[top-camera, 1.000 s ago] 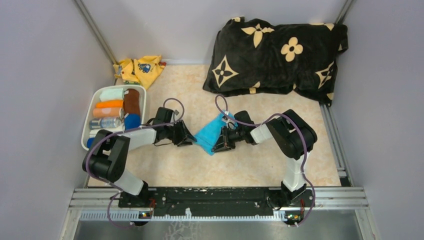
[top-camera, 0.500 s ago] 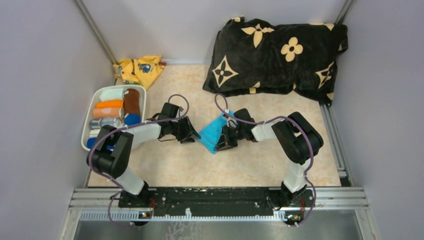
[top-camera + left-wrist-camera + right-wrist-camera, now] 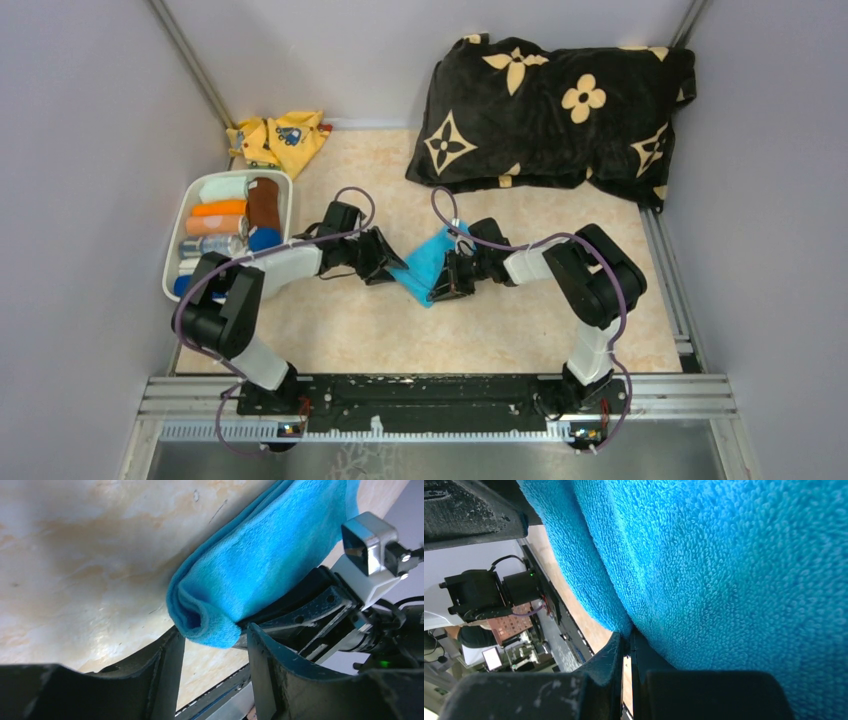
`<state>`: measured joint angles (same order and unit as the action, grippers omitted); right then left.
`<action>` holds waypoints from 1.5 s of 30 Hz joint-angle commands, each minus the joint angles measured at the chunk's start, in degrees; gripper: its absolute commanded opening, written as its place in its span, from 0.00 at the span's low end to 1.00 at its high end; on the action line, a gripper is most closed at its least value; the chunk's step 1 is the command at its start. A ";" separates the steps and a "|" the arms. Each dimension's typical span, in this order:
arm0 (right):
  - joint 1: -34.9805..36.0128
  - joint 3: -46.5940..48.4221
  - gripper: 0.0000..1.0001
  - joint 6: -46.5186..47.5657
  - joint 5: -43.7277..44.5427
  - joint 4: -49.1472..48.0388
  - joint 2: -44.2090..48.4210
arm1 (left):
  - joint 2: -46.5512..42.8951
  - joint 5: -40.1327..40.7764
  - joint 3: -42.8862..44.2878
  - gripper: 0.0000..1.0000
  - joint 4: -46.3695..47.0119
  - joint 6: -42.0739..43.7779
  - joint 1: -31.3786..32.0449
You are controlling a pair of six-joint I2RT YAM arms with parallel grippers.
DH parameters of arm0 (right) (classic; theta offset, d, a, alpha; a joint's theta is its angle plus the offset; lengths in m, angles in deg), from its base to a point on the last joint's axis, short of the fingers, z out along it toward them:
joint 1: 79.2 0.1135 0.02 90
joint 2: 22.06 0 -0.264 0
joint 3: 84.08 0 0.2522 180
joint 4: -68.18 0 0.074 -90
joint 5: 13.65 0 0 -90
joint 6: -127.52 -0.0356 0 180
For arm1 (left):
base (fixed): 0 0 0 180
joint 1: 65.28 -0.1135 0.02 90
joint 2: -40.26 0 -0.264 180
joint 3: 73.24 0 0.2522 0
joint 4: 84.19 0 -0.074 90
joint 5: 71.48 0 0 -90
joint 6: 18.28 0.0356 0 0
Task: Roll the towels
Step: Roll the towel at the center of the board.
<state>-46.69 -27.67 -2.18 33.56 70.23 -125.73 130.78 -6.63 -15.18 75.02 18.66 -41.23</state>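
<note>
A light cyan towel [image 3: 425, 260] lies folded on the table's middle. My right gripper [image 3: 441, 286] is shut on its near-right edge, and in the right wrist view the fingertips [image 3: 628, 637] pinch the cyan towel [image 3: 724, 570]. My left gripper [image 3: 391, 268] is open at the towel's left corner. In the left wrist view the folded end [image 3: 200, 622] sits just at the mouth of the gripper [image 3: 215, 645], not pinched, with the fingers apart. A rolled brown towel [image 3: 263, 203] and a dark blue towel [image 3: 265, 240] rest in the white bin [image 3: 170, 262].
The bin at the left also holds orange, white and other rolls. A yellow printed cloth [image 3: 280, 140] lies crumpled in the back left corner. A big black cushion with beige flowers [image 3: 555, 105] fills the back right. Metal rails run along the walls and the near edge.
My left gripper has slid right up to the cyan towel's corner and its jaws have spread wider. The right gripper has stayed shut on the towel.
</note>
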 commanded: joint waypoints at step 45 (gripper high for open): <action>23.98 12.18 0.41 31.93 51.84 20.85 9.53 | 13.25 6.99 5.51 0.30 -1.19 -2.89 0.53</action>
<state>-23.98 -17.46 27.06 79.40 90.12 -115.88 141.53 -5.91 -8.85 76.99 13.29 -40.88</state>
